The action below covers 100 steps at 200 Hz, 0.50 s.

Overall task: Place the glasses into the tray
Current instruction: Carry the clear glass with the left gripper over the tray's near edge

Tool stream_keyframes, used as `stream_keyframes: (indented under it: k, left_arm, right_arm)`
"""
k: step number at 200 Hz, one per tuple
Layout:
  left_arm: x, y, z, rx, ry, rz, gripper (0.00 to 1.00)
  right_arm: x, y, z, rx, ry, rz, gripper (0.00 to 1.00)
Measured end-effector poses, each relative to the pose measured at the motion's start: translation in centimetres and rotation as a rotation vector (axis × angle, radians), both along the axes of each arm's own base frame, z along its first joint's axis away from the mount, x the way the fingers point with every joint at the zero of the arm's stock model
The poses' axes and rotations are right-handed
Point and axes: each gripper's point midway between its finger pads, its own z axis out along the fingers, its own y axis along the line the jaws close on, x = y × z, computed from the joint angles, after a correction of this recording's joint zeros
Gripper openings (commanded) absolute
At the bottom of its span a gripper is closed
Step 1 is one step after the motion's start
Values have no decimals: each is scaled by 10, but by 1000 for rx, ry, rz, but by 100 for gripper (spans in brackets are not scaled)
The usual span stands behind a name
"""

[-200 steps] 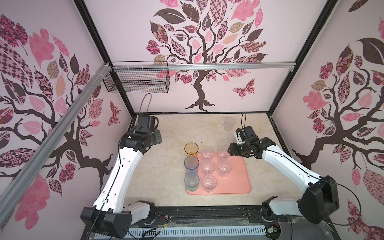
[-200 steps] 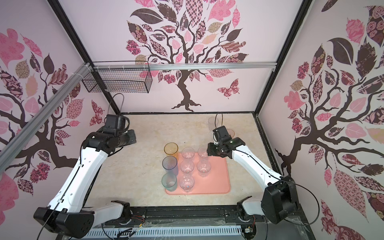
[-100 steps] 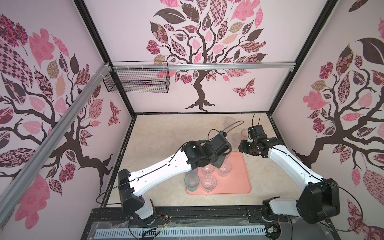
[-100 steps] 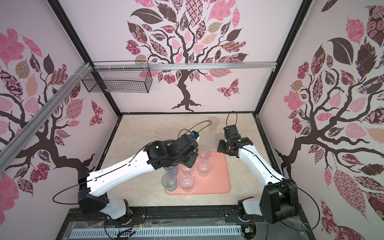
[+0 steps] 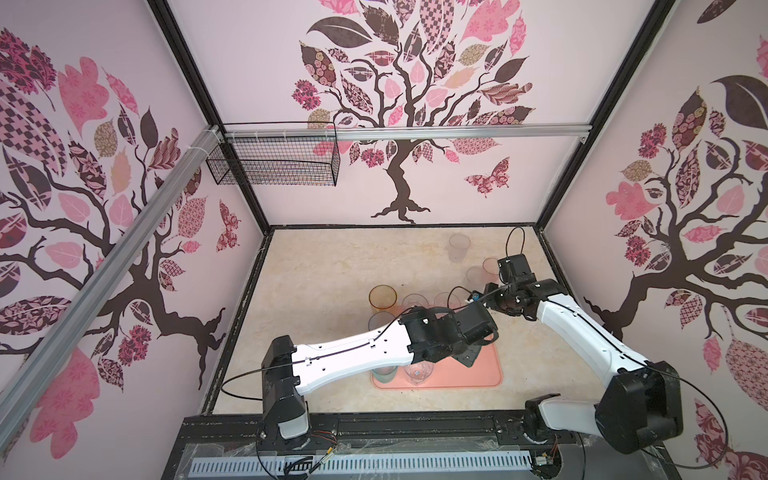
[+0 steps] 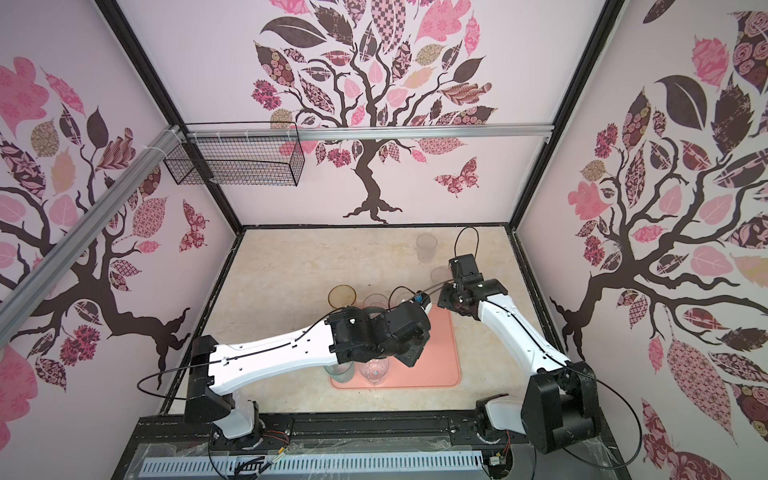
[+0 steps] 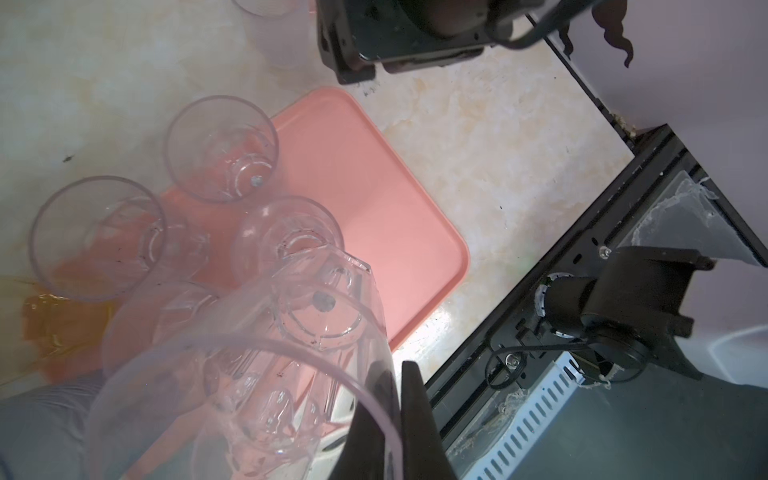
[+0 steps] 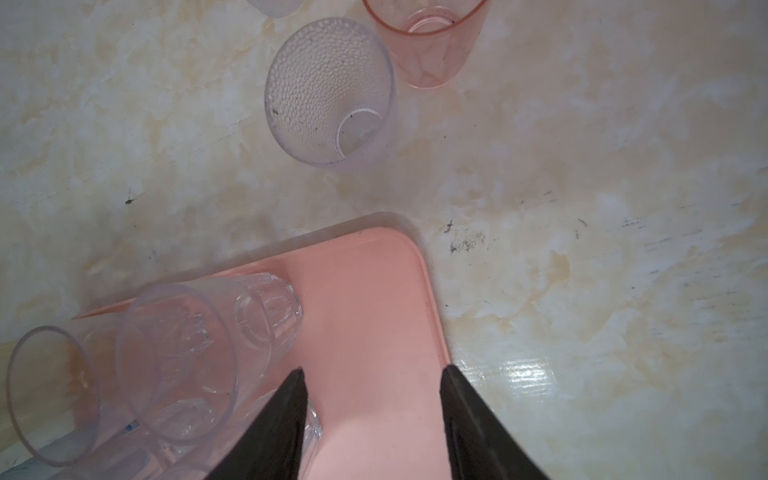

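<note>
A: What did your left gripper [image 7: 392,374] hold?
B: Its jaws pinched the rim of a clear glass [image 7: 299,332], over the pink tray [image 7: 374,199].
A: And your right gripper [image 8: 372,370]?
B: Its jaws stood apart above the tray's corner, only bare tray between them.

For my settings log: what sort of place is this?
Probably a staged robot test booth, not a home: tree-print panel walls box in a marble-look tabletop, and a left arm and right arm stand on its front rail.
</note>
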Motion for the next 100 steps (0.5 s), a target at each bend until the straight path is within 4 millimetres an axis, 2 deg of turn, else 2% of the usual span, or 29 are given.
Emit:
stream_keyframes:
  k: [23,49,100]
  left_arm:
    - [-16,-10,-18,23,33,-20,0]
    - [-27,-12,-33,44,52,-26,0]
    - [-31,-10,-67,87,71,-18,0]
  right_arm:
    - [-4,-1,-8,-2,12,-2,55]
    - [-7,-3,-13,-2,17,-6,55]
    - [-6,-2,-11,7,-2,-7,55]
